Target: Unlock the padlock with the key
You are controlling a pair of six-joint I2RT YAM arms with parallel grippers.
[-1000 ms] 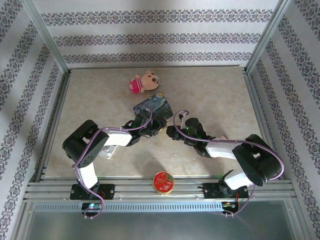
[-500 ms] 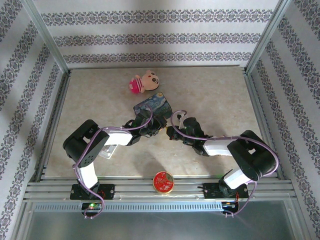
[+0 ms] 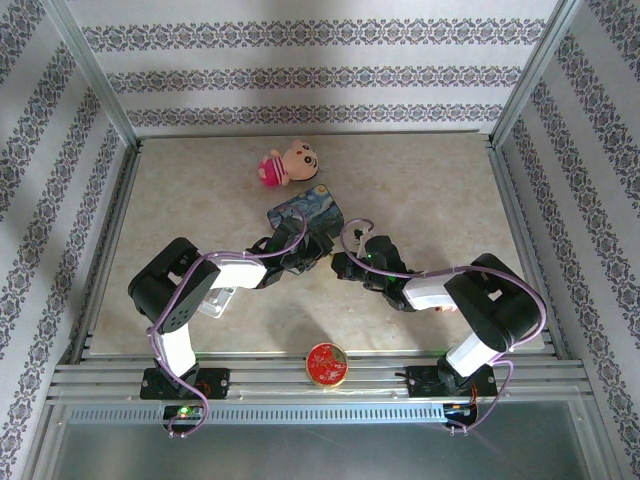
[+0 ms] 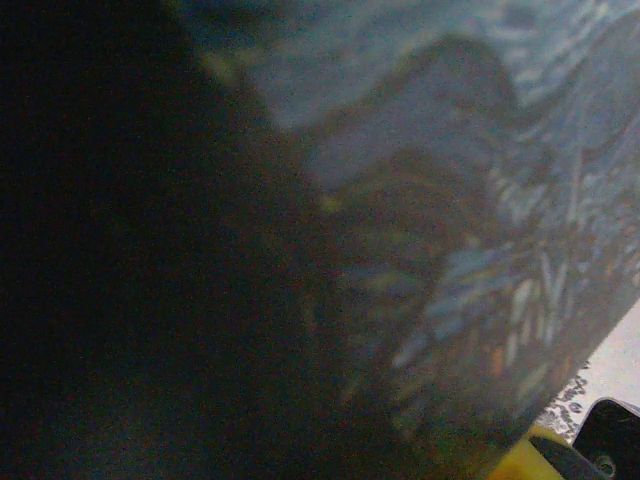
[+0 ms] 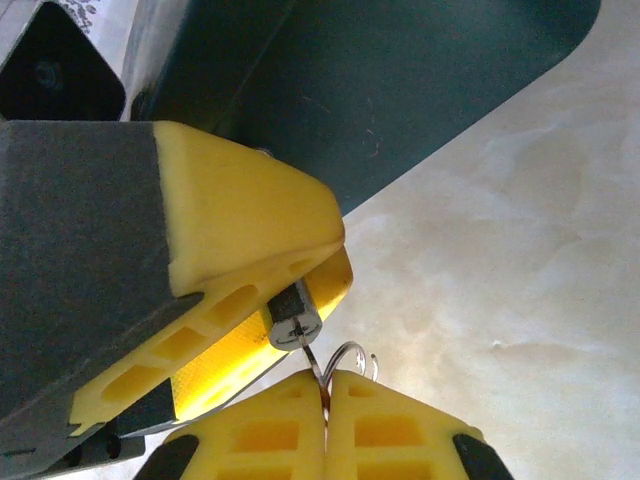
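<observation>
Your padlock (image 5: 293, 320), tiny and dark with a silvery keyhole face, sits pinched in the left tool (image 5: 300, 300) above mid-worktop (image 5: 520, 250). The thin grey key (image 5: 318, 368), clamped upright by the right tool (image 5: 326, 405), meets that face.

Shiny metal key (image 5: 314, 358), dark matt padlock (image 5: 293, 322), smooth stone-look table (image 5: 520, 250)

Pink plush toy (image 3: 288, 165), blue painted tin (image 3: 305, 211), round red tin (image 3: 326, 363) at near edge

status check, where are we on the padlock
Status: left gripper shut on padlock; right gripper shut on key, tip at the padlock's end face; locked or open, cannot tell; blue tin close behind left gripper.
</observation>
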